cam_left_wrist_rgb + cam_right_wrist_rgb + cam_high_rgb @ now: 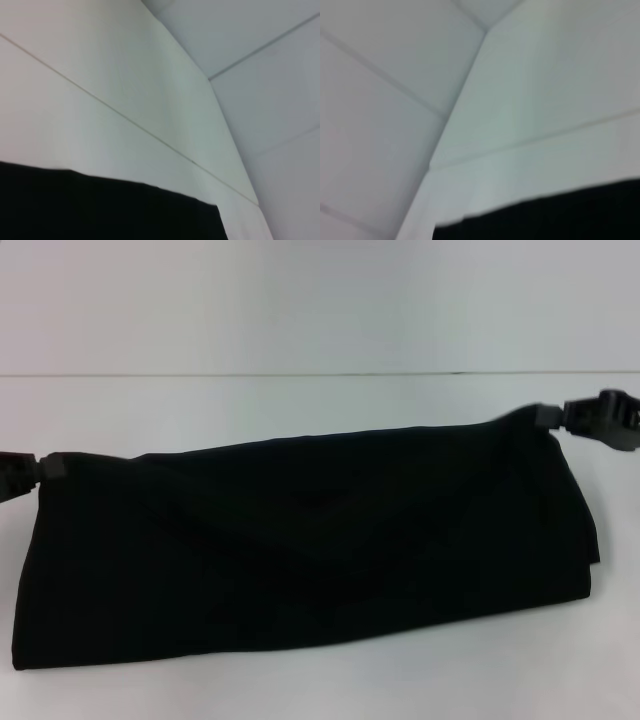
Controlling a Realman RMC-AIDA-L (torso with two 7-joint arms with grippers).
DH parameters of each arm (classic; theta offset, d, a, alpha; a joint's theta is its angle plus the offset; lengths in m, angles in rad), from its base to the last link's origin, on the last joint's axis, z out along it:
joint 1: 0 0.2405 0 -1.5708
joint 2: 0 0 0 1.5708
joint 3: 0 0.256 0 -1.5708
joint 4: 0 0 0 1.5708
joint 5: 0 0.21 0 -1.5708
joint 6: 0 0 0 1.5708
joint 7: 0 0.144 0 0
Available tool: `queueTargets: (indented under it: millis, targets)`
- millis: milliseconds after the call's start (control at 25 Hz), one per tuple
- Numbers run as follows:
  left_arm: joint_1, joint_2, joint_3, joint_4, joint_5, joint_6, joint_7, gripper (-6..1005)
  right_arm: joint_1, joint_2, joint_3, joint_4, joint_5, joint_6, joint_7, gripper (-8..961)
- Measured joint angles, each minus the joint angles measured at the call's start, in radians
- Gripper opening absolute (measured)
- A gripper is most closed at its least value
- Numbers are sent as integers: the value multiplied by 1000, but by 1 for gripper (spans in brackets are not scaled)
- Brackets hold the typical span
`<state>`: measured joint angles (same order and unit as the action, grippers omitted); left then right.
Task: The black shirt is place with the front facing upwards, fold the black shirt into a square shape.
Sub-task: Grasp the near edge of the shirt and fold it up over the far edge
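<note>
- Head view shows the black shirt [300, 550] as a long, already folded band across the middle and lower part of the frame, lying on the white worktop [300, 400]; no lettering or neck label shows.
- At the left edge of the frame, the left gripper [45, 468] has its fingers closed on the band's upper left corner.
- At the upper right, the right gripper [552, 417] pinches the opposite upper corner, which rises to a small peak.
- Holding both far corners probably keeps the upper edge taut, so the layer can be carried over evenly in the next fold.
- Both wrist views show only a strip of black cloth [100, 210] against pale surfaces; no fingers appear there.
</note>
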<state>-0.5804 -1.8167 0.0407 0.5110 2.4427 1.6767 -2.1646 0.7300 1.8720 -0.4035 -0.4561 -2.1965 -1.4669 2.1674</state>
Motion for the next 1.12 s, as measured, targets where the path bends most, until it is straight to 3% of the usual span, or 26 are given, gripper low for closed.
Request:
queueTargets:
  millis: [400, 720, 1120]
  targets:
    - [24, -28, -7, 0, -85, -82, 16, 106, -15, 68, 1, 7, 133, 170, -38, 14]
    - [41, -55, -4, -2, -136, -172, 19, 111, -8, 90, 2, 44, 182, 281, -73, 11]
    - [12, -95, 14, -4, -137, -312, 73, 117, 47, 152, -7, 57, 218, 433, -179, 10]
